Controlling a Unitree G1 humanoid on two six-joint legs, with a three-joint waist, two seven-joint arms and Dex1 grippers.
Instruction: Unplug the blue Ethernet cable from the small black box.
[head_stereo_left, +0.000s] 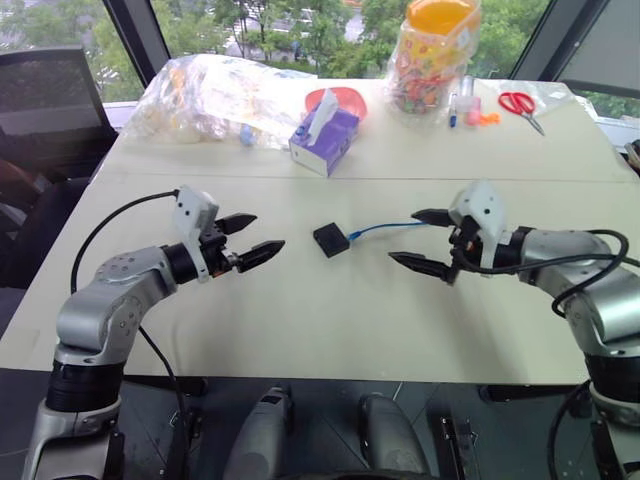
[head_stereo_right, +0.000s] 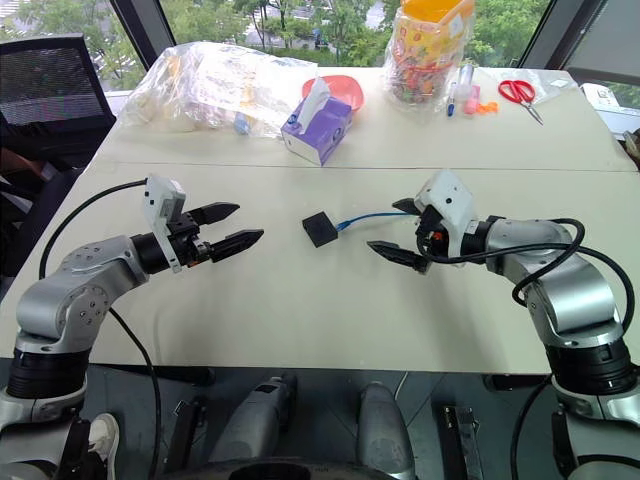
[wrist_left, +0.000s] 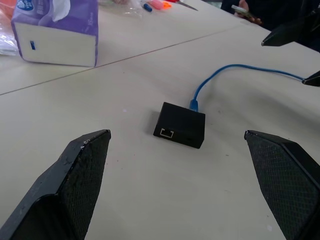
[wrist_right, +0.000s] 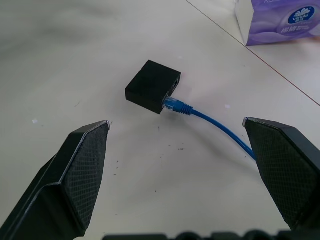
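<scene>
Both claws hover above the tabletop (head_stereo_left: 330, 320) with their fingers spread wide and nothing between them. Taking the small black box (head_stereo_left: 331, 239) as the landmark, the left claw (head_stereo_left: 248, 240) hangs well off to the box's left, its tips aimed toward the box. The right claw (head_stereo_left: 424, 240) hangs on the opposite side, to the box's right, tips likewise turned toward it; it sits nearer the box than the left one does, but touches neither box nor cord.

That box lies flat near the middle of the tabletop. The blue Ethernet cable (head_stereo_left: 385, 229) is plugged into the side of the box facing the right claw: the right wrist view shows its blue plug (wrist_right: 173, 104) seated in the port. From the box the cord runs along the tabletop toward the right claw and passes beneath that claw's far finger. In the left wrist view, the side of the box facing the left claw carries a second, empty port (wrist_left: 166, 133).

Beyond the box, farther from the robot, stands a purple tissue box (head_stereo_left: 324, 138). Behind that lie a crumpled clear plastic bag (head_stereo_left: 210, 95) and a red bowl (head_stereo_left: 345, 98). Far beyond and to the right of the black box are a clear jar with an orange lid (head_stereo_left: 433, 50) and red-handled scissors (head_stereo_left: 520, 105).
</scene>
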